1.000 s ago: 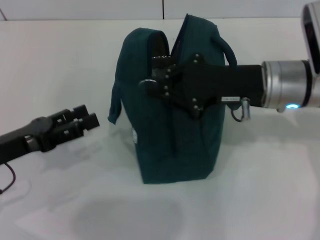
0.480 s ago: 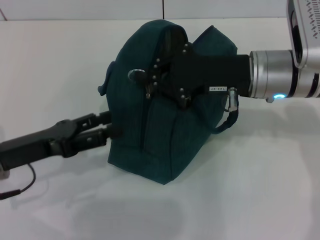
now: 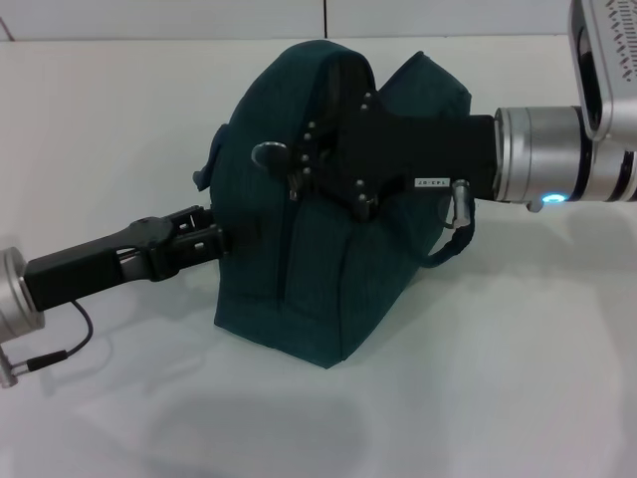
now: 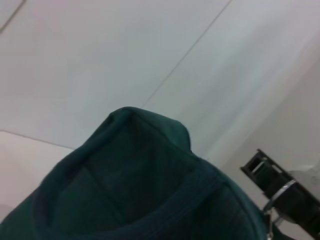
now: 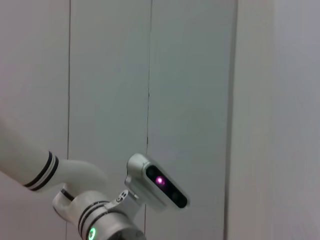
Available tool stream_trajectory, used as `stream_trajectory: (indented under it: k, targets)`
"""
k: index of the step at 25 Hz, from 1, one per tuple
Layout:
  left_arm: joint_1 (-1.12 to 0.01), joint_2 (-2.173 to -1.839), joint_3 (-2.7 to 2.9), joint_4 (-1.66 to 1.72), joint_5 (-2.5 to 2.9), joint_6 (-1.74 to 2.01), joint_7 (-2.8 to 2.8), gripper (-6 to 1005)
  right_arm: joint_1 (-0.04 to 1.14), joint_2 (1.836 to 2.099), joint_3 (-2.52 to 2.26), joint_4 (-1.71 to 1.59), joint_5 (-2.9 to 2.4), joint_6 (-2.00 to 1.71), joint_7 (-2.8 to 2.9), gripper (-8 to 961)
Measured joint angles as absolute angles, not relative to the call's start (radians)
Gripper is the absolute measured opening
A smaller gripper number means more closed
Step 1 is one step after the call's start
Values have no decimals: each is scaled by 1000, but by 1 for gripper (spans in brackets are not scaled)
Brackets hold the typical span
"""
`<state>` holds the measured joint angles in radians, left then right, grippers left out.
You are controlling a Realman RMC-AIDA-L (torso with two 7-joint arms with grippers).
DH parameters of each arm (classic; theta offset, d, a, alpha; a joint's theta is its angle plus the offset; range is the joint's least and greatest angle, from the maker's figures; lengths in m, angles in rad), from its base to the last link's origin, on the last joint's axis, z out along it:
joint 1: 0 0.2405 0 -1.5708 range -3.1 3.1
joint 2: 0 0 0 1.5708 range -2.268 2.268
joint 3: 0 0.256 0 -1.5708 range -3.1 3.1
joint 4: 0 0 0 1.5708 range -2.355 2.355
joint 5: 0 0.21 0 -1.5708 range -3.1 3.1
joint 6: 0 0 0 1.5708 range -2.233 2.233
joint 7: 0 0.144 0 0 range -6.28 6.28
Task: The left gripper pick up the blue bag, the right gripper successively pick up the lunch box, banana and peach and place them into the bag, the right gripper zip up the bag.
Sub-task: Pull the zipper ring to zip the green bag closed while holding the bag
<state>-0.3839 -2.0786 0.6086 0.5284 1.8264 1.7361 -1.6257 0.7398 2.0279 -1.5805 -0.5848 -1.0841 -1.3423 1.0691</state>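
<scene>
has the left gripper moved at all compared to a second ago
Yes. In the head view the left gripper has advanced from open table clear of the blue bag to its near side, fingertips now against the fabric.

Blue bag [image 4: 135,185] fills lower frame, rim curved; black-and-metal right claw [image 4: 280,187] just beside it.
</scene>
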Motion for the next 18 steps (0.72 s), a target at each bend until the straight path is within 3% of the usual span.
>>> stream_trajectory:
  k: [7, 18]
  targets:
    - [-353, -2077, 608, 526, 1787, 1720, -1621, 866, 723, 2028, -1585, -584, -1072, -1347, 1069, 9]
    - [-341, -2082, 612, 511, 1774, 1727, -1612, 335, 687, 2028, -1599, -582, -1020, -1350, 1076, 10]
